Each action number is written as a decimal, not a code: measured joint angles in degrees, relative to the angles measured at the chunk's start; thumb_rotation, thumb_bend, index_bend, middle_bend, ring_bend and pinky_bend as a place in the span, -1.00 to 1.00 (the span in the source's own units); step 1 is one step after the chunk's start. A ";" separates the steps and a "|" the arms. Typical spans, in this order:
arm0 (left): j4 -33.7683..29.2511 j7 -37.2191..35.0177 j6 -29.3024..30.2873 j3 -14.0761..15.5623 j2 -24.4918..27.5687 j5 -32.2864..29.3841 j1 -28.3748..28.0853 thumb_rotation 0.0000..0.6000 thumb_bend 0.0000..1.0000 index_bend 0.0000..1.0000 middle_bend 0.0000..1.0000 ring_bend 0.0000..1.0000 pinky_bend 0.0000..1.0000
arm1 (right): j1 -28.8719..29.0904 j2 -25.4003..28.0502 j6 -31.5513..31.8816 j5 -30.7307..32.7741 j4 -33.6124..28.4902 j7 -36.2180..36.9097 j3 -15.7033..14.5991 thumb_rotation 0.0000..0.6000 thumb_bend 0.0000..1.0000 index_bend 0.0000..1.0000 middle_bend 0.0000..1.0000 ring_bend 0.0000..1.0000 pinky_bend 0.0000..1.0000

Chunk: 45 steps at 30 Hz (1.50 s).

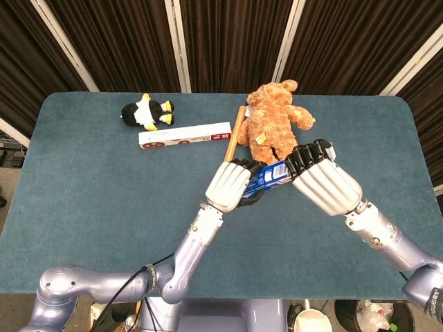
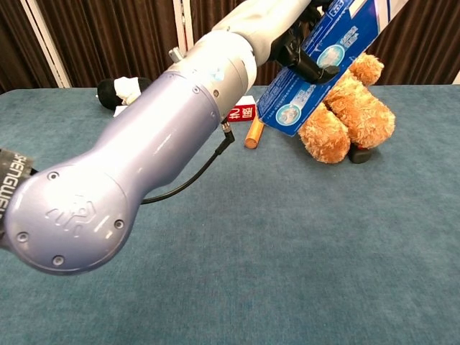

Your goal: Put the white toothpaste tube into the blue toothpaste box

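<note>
Chest view: blue box hides part of teddy bear (image 2: pixel 345 115).

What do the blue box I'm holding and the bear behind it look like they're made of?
Blue toothpaste box: looks like thin printed cardboard with a slight gloss, judging by its flat panels, sharp folded edges and printed graphics. Teddy bear: plush fabric, matte, with shaggy orange-brown pile, probably soft-stuffed. The left robot hand and right robot hand both hold the box above the table.
</note>
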 measured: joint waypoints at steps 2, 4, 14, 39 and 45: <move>0.21 -0.18 0.34 -0.01 -0.20 0.10 -0.12 1.00 -0.11 -0.27 0.07 -0.03 0.10 | -0.22 -0.08 0.31 0.16 0.06 -0.20 0.13 1.00 -0.19 0.32 0.49 0.45 0.13; 0.32 -0.53 0.62 0.06 -0.31 0.34 -0.18 1.00 -0.11 -0.27 0.07 -0.03 0.10 | -0.35 -0.20 0.74 0.16 0.14 -0.22 0.23 1.00 -0.19 0.24 0.49 0.41 0.11; 2.25 -2.64 2.09 0.19 -1.56 1.61 -0.64 1.00 -0.10 -0.27 0.07 -0.03 0.10 | -1.12 -1.41 3.11 -0.38 1.29 -1.37 0.73 1.00 -0.19 -0.30 0.07 -0.12 -0.36; 3.45 -3.14 2.84 -0.62 -2.17 1.46 -1.15 1.00 -0.08 -0.27 0.07 -0.03 0.10 | -2.55 -4.74 10.75 -2.55 5.83 -0.12 2.25 1.00 -0.19 -0.65 -0.10 -0.33 -0.57; 3.26 -2.94 2.83 -0.42 -2.09 1.45 -1.26 1.00 -0.08 -0.27 0.07 -0.03 0.10 | -2.99 -5.39 11.33 -1.82 5.87 -0.37 2.61 1.00 -0.22 -0.84 -0.23 -0.44 -0.67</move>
